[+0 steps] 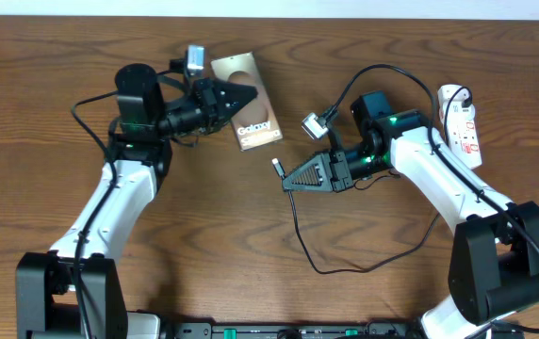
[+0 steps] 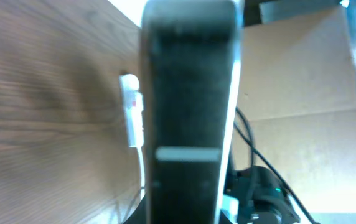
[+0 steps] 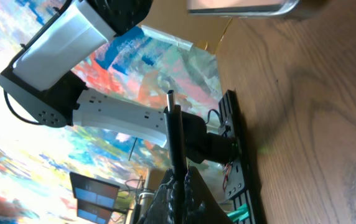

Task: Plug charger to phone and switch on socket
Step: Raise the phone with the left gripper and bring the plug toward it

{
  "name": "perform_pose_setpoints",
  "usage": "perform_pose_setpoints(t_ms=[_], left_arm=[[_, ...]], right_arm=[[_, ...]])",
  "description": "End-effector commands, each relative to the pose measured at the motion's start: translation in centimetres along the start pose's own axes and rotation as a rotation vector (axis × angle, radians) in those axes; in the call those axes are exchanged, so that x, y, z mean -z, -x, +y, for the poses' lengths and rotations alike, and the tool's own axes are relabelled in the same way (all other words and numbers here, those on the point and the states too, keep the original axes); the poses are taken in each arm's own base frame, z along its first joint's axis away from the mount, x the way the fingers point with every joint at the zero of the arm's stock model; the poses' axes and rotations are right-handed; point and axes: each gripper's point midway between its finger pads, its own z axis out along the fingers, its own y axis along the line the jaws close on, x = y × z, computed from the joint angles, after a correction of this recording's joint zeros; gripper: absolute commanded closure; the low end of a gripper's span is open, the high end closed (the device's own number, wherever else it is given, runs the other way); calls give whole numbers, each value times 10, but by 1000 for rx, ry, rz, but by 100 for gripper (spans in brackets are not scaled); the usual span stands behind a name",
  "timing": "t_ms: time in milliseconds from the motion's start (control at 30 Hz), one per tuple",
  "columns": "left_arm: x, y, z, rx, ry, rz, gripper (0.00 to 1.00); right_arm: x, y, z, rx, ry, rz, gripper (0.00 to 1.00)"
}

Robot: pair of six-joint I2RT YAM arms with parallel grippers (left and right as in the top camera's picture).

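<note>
while left tool point(image 1: 251, 95) grasps phone point(image 1: 251, 122), right tool point(image 1: 285, 185) pinches charger point(image 3: 175, 137) over wooden table point(image 1: 213, 235).

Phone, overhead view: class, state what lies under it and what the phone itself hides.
Wooden table shows all around the phone; the patch directly beneath is covered, so anything there cannot be seen. The left hand overlaps one long edge.

A brown wood-grain surface point(image 1: 251, 235) meets a pale strip point(image 1: 345, 8) at its far edge. Past its edges show a cardboard panel point(image 2: 302, 68) and a brightly painted sheet point(image 3: 134, 81).
</note>
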Motion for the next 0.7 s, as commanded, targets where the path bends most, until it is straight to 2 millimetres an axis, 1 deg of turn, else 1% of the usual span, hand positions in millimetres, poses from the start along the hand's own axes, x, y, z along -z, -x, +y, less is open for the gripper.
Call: perform_pose_setpoints(t_ms=[0, 200, 367, 533, 667], left_arm=[[-2, 0, -16, 42, -38, 5, 93], [-2, 3, -17, 38, -38, -10, 93], [-4, 0, -18, 38, -40, -2, 92], [-8, -2, -27, -19, -67, 0, 93], [-9, 1, -31, -47, -77, -21, 93]], right_arm=[[-2, 0, 3, -19, 30, -3, 99], [-2, 1, 3, -4, 29, -5, 99], [7, 7, 0, 5, 18, -32, 99], [16, 13, -2, 6, 7, -57, 99], [17, 14, -2, 9, 7, -58, 99]])
